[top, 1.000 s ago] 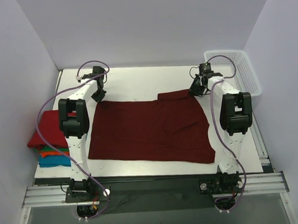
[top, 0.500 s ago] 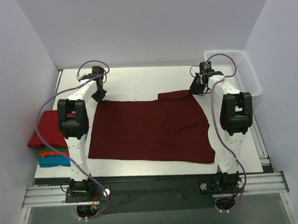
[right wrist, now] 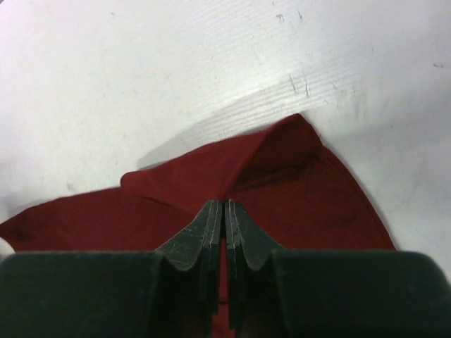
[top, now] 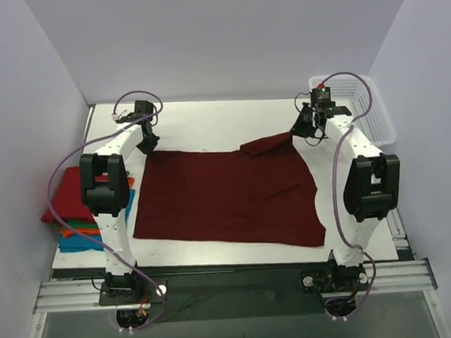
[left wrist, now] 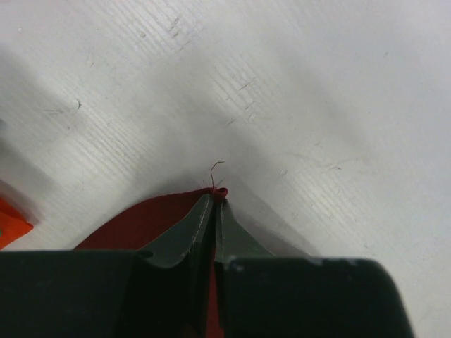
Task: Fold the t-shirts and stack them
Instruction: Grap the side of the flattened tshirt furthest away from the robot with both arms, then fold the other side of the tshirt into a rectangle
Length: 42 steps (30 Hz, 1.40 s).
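Two corners are already pinched: the left hand (left wrist: 213, 199) is clamped on the far-left corner of the maroon t-shirt (top: 227, 195), and the right hand (right wrist: 224, 208) on the far-right one. The shirt lies spread mid-counter (top: 208, 124). For a clean fold I'd lift both corners evenly, keep that edge taut, then carry it toward the near hem, clear of the folded stack (top: 70, 211) at the left edge.
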Tool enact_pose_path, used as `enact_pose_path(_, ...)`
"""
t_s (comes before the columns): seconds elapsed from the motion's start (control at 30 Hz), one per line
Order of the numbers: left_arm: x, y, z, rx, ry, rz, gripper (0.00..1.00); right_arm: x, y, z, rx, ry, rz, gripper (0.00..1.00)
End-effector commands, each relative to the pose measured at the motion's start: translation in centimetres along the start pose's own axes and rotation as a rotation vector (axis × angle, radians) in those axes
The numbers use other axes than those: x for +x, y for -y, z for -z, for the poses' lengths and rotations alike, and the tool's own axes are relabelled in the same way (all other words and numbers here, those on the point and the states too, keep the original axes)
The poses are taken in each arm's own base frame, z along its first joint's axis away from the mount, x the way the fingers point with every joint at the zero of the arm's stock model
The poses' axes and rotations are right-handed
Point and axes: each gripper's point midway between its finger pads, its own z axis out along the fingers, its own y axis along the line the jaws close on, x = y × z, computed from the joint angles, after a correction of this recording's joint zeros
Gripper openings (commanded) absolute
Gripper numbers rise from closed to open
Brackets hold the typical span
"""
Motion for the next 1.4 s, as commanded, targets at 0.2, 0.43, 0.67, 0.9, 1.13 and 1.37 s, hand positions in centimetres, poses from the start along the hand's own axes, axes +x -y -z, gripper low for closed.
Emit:
enact_pose_path(0.2, -2.2, 0.0, 4.1, 0.134, 0.062, 0.045, 0.00, 2.9, 1.3, 6.2, -0.007, 0.025, -0.034, 0.00)
enact_pose_path(0.43, -1.5, -2.3, 5.4, 0.118, 0.053, 0.065, 0.00, 6.2, 2.0, 9.8, -0.049, 0.026, -0.070, 0.00)
enact_pose_path(0.67, -0.6, -5.1, 6.9, 0.096, 0.048, 0.088, 0.00, 8.9, 2.9, 13.9, -0.089, 0.061, -0.091, 0.00)
enact_pose_path(0.9, 0.2, -7.3, 7.9, 0.078, 0.040, 0.099, 0.00, 11.1, 3.8, 16.6, -0.097, 0.064, -0.095, 0.00)
enact_pose_path(1.13, 1.0, -9.2, 8.8, 0.063, 0.038, 0.107, 0.00, 12.6, 4.7, 18.6, -0.098, 0.085, -0.094, 0.00)
enact_pose_path(1.37, 2.2, -10.5, 8.6, 0.063, 0.026, 0.111, 0.00, 15.3, 5.8, 18.6, -0.103, 0.045, -0.099, 0.00)
